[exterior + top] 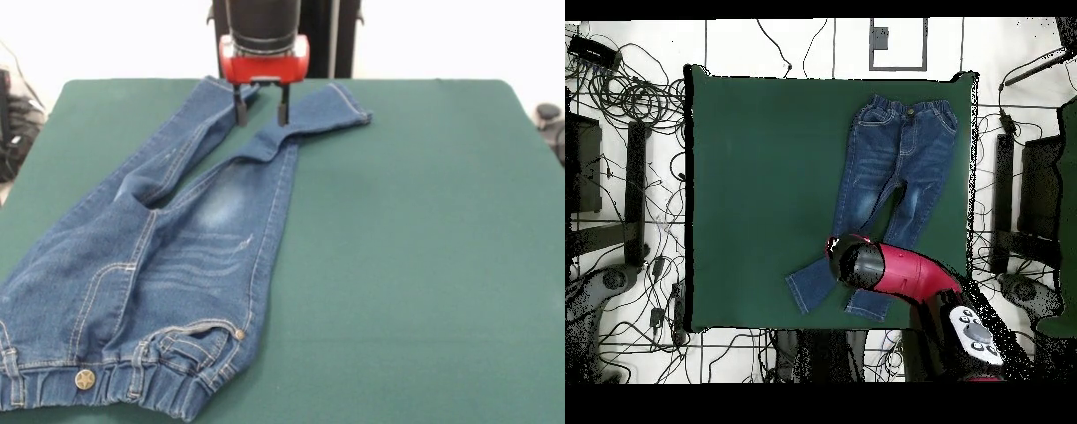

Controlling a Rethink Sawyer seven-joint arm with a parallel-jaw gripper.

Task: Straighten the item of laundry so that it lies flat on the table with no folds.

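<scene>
The jeans (177,256) are spread lengthwise across the table (415,247), waistband at the far end from the robot. The gripper (261,115) is moving right over the cuffs, fingers parted, nothing held; one lower leg is kinked sideways.

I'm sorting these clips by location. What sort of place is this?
Probably a robotics lab, not a home: the jeans lie on a green-covered table under a robot gripper, and the overhead view shows loose cables around the table.

Robotics lab, green-covered table (765,180) ringed by tangled cables (625,100) on white floor, red robot arm (905,275)
</scene>
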